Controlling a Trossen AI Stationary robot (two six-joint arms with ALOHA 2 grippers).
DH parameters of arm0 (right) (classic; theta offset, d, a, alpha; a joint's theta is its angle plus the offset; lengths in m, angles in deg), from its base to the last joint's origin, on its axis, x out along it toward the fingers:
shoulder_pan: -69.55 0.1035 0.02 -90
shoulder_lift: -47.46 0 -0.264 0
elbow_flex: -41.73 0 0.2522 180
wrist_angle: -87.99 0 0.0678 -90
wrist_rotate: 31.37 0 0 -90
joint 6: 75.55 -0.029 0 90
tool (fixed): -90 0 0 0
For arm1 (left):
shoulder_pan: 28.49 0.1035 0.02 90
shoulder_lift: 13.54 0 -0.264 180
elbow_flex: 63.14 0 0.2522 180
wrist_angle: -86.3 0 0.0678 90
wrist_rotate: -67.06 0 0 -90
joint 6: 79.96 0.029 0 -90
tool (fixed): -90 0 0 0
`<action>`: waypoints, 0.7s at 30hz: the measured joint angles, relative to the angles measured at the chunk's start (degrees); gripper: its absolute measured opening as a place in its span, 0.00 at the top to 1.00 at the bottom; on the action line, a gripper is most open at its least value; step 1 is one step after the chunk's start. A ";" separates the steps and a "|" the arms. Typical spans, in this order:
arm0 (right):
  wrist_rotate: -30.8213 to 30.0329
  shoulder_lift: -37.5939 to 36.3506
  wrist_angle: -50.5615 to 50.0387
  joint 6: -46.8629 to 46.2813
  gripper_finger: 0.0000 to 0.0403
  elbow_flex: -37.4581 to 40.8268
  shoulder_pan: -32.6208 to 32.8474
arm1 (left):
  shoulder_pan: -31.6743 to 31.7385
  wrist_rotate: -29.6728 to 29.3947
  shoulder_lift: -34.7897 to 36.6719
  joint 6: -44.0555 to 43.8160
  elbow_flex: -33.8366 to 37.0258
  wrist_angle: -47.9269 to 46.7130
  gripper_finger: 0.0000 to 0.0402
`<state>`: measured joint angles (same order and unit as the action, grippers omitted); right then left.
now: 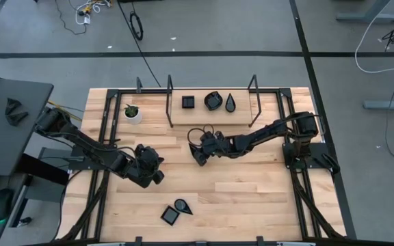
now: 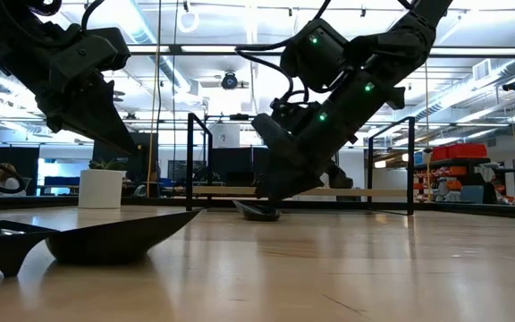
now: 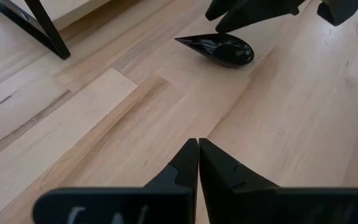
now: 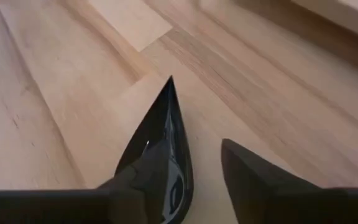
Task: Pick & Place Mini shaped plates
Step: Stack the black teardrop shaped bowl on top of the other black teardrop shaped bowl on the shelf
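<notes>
From above, the right gripper [image 1: 201, 156] reaches to the middle of the table [image 1: 252, 195], low over a teardrop plate [image 1: 200, 161] that its fingers all but cover. The left gripper [image 1: 157, 176] hangs left of centre. Three more plates lie along the far edge: a square plate [image 1: 188, 102], a rounded plate [image 1: 213, 101] and a second teardrop [image 1: 230, 102]. A near pair [image 1: 175, 210], one square and one teardrop, sits at the front edge, and a white plant pot [image 1: 133, 113] stands far left.

At table height, the teardrop plate [image 2: 256, 211] rests on the wood under the right gripper.

The left wrist view shows its own fingers [image 3: 182, 171] pressed together, empty, with the plate [image 3: 219, 48] beyond.

The right wrist view shows the plate [image 4: 160, 155] between spread fingers [image 4: 247, 174], one side clear of it.
</notes>
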<state>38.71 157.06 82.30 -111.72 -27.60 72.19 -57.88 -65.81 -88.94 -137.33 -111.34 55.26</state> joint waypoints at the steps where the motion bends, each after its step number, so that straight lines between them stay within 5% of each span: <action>1: -0.01 0.00 0.02 0.75 0.60 0.00 0.00 | 0.00 0.00 0.00 0.00 0.00 0.00 0.96; 8: 0.63 1.35 2.44 5.22 0.61 -0.07 -0.02 | 0.00 0.00 0.00 0.00 0.00 0.01 0.96; 21: 1.53 1.64 2.53 7.12 0.85 -0.01 -0.06 | 0.02 -0.61 0.00 0.13 0.00 0.04 0.96</action>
<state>40.24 158.70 84.83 -104.60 -27.61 72.12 -57.86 -66.42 -88.94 -137.20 -111.34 55.31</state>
